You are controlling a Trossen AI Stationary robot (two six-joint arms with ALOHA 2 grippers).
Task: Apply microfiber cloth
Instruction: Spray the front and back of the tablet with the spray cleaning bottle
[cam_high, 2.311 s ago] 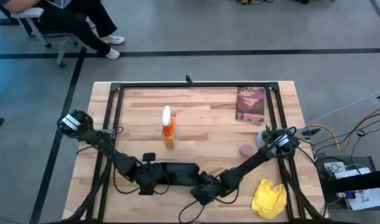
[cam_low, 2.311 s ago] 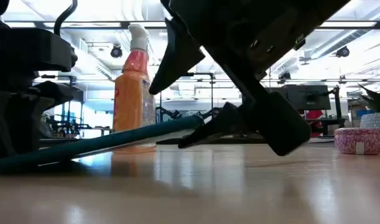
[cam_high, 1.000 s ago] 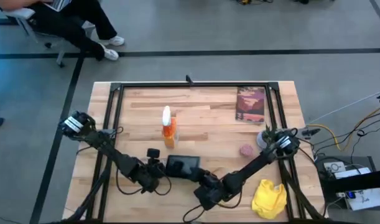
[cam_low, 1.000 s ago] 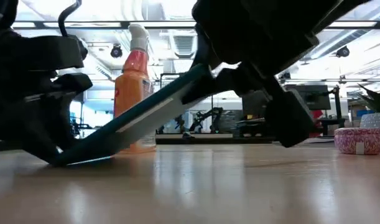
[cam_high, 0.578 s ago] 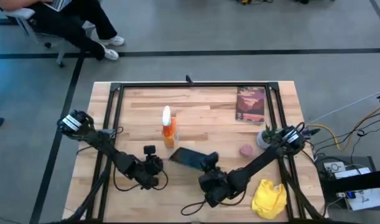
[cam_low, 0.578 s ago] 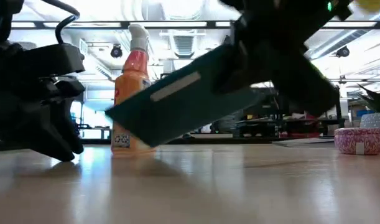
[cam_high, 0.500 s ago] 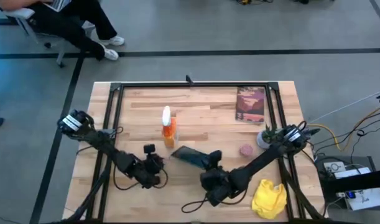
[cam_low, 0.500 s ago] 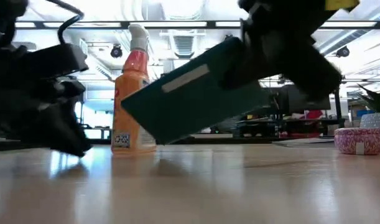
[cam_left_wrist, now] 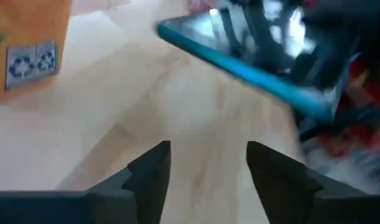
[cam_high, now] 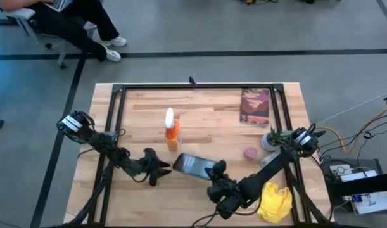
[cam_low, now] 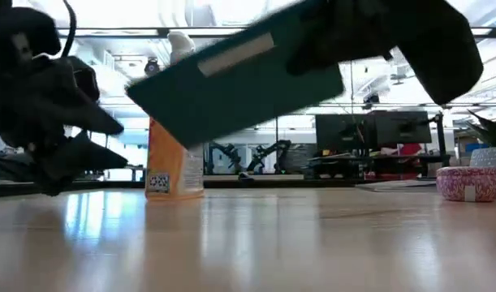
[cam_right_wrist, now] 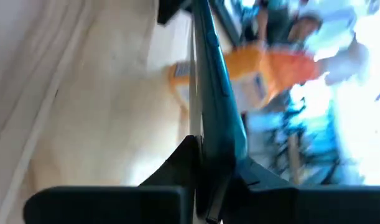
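The yellow cloth (cam_high: 273, 201) lies crumpled on the counter (cam_high: 212, 111) to the right of the right gripper (cam_high: 213, 171), which is clamped on the tablet (cam_high: 193, 164) (lifted, tilted). The left gripper (cam_high: 161, 168), fingers spread and empty, sits beside the tablet near the spray bottle (cam_high: 172, 132).

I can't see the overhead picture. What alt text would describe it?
The right pincer holds a dark tablet above a wooden table, the left pincer open beside it. A yellow cloth lies untouched near the right arm, well away from an orange spray bottle.
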